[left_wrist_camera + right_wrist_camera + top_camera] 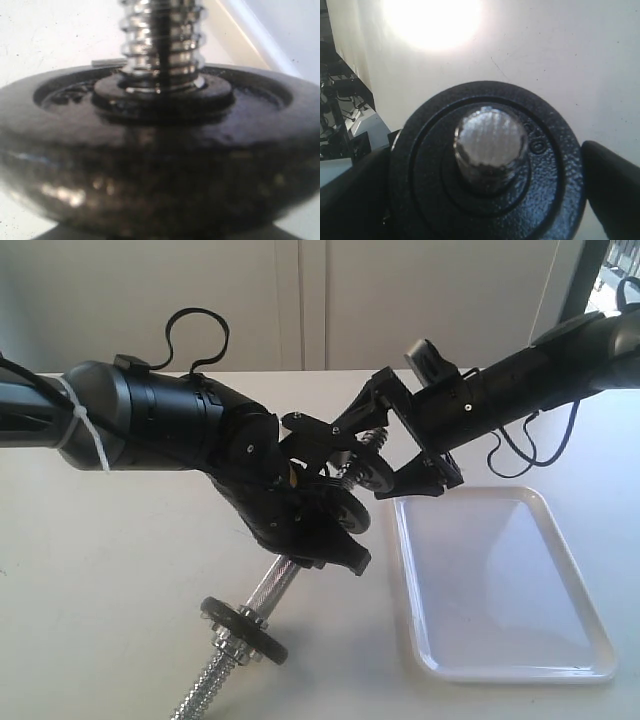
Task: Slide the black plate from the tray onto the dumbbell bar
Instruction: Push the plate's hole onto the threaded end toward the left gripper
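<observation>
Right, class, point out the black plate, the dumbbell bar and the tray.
black plate [555, 200]: right wrist view, textured face.
dumbbell bar [491, 145]: right wrist view, end face.
tray [500, 580]: exterior view, bare floor.

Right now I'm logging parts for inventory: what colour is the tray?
Plain white; the tray shows best in the exterior view.

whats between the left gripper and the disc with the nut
Only bare knurled dumbbell bar, from the left gripper down to that disc; the exterior view shows it.
</observation>
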